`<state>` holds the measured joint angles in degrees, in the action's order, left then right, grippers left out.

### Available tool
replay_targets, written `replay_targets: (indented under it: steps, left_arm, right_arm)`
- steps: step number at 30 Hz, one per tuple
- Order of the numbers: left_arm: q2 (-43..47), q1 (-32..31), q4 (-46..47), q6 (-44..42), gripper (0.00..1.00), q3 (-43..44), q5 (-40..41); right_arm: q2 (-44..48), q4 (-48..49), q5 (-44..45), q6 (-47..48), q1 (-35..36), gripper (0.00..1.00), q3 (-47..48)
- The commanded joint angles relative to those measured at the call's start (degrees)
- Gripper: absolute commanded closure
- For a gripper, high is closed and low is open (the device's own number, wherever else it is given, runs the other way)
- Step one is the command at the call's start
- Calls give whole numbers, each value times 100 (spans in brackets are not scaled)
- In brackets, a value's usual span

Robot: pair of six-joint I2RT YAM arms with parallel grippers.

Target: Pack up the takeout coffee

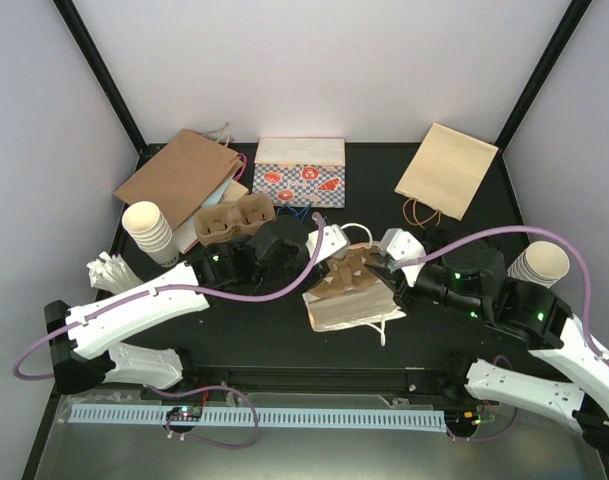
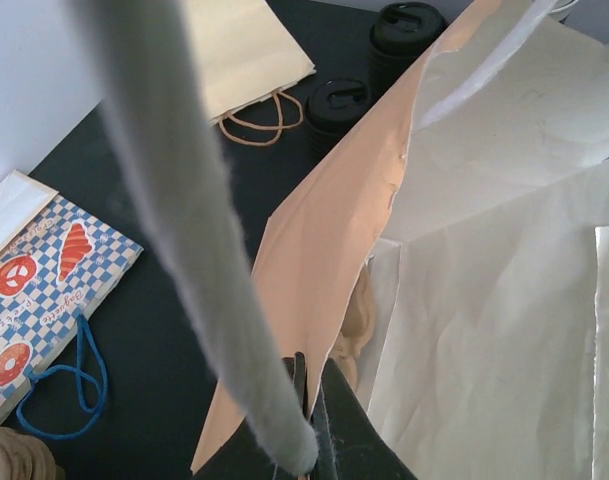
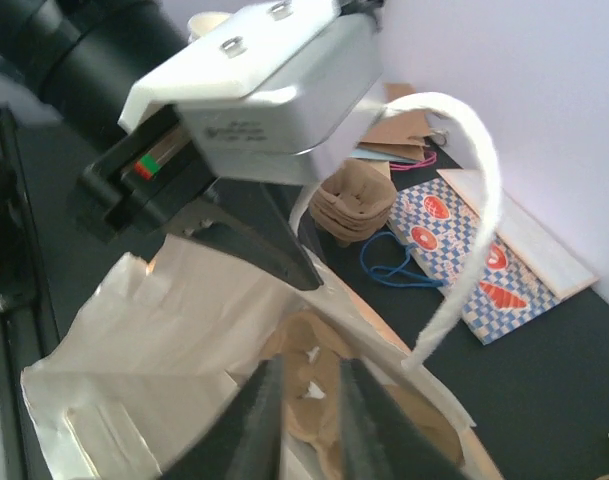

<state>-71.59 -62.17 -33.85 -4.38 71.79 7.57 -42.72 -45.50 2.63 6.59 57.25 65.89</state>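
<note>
Evidently, the left gripper (image 2: 312, 388) was pinched almost shut on the rim of the paper bag (image 2: 484, 300), where a blurred pale cord (image 2: 174, 200) ran up close past the lens. The right wrist view showed that gripper's dark finger meeting the rim from above. The right gripper (image 3: 311, 372) hung over the bag's open mouth with its fingers a narrow gap apart; whether they had hold of the near rim could not be told. Inside the bag lay a cardboard tray (image 3: 302, 340). The two takeout coffee cups (image 2: 339, 100) stood lidded on the table (image 2: 164, 330), outside the bag, just beside each other and near the looped handles of a flat kraft bag (image 2: 249, 50). A blue-checked bag (image 2: 44, 290) lay flat, well apart from them.
</note>
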Motion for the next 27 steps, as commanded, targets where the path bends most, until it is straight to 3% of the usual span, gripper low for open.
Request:
replay_targets:
  steps: [1,3,14,20,27]
  left_arm:
    - [182,48,-162,-104,98,206,-83]
    - [228,47,-180,-123,98,183,-102]
    - [312,47,-190,-137,98,147,-167]
    - [283,47,-174,-86,98,166,-132]
    - [186,47,-152,-28,98,243,-142]
  right_arm:
    - [-107,-313,-273,979,36,88,206]
    - [-211,-387,-260,1237,36,98,224]
    - [-1266,-1388,115,1987,40,99,790]
    - [-1290,-1562,-611,2683,45,99,652]
    - [-1280,-1347,-438,2824,220,99,260]
